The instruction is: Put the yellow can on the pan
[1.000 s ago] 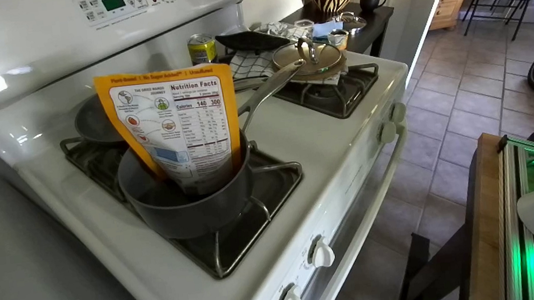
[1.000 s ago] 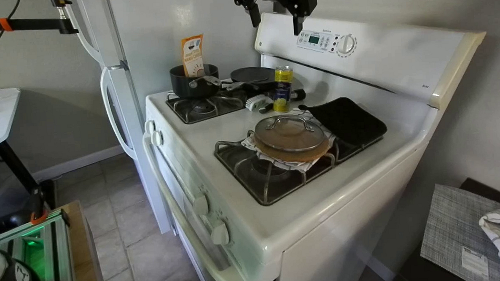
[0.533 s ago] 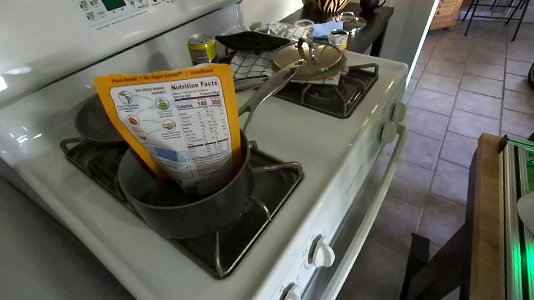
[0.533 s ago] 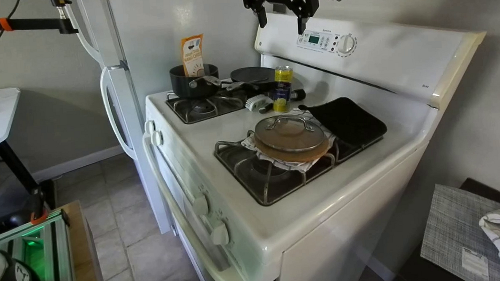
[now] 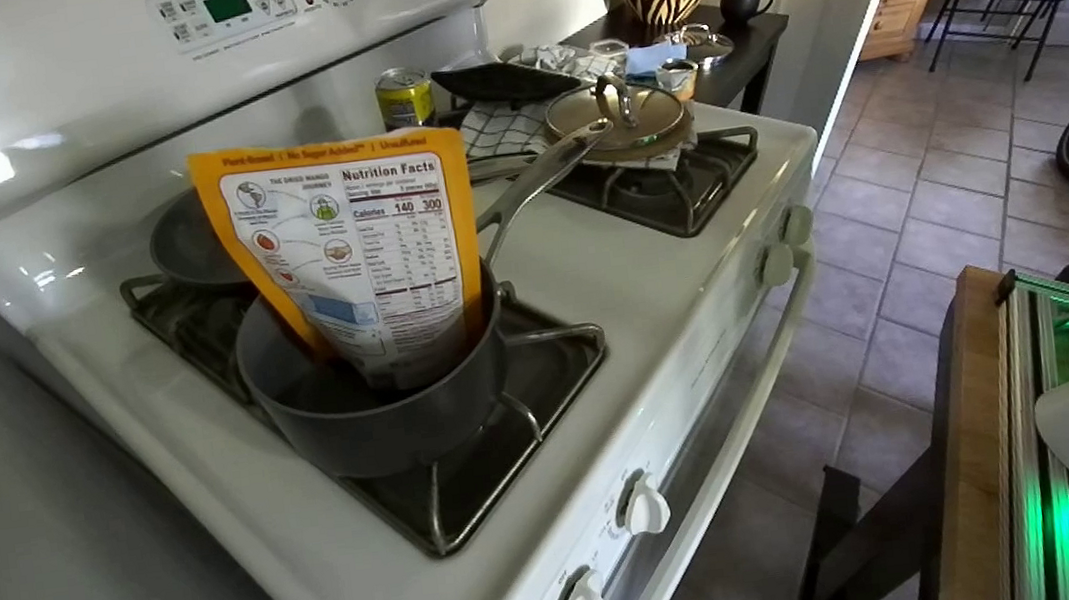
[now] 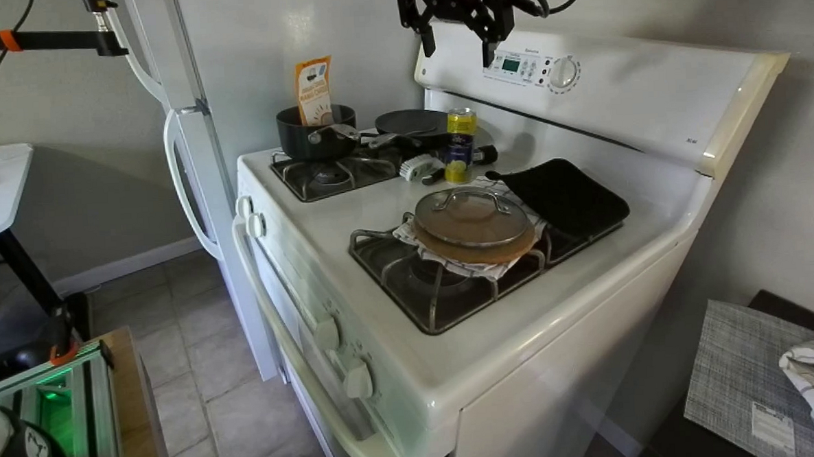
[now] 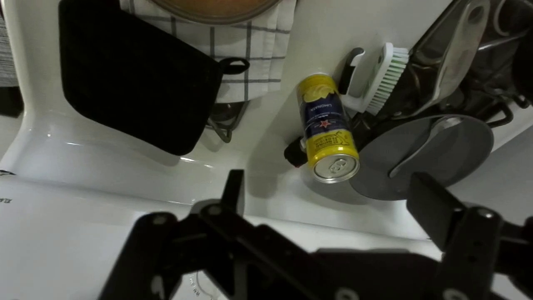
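Note:
The yellow can [image 6: 460, 147] stands upright on the stove top between the burners; its middle band is dark blue. It also shows in the wrist view [image 7: 327, 121], and its top shows behind the pouch in an exterior view [image 5: 406, 101]. The grey round pan [image 6: 409, 121] sits on the back burner beside the can; it shows in the wrist view [image 7: 454, 152] and is partly hidden by the pouch in an exterior view [image 5: 189, 241]. My gripper [image 6: 458, 52] is open and empty, high above the can. In the wrist view the gripper [image 7: 327, 183] has its fingers wide apart.
A dark pot [image 5: 378, 428] holding an orange pouch [image 5: 358, 250] stands by the pan. A brush [image 7: 385, 79] lies beside the can. A glass lid [image 6: 472, 215] on a checked cloth and a black mitt [image 6: 564, 197] lie nearby. The stove's back panel [image 6: 607, 89] rises behind.
In an exterior view my gripper has moved a little to the right, then slightly down, and more of it shows. The can, pan and pouch have not moved.

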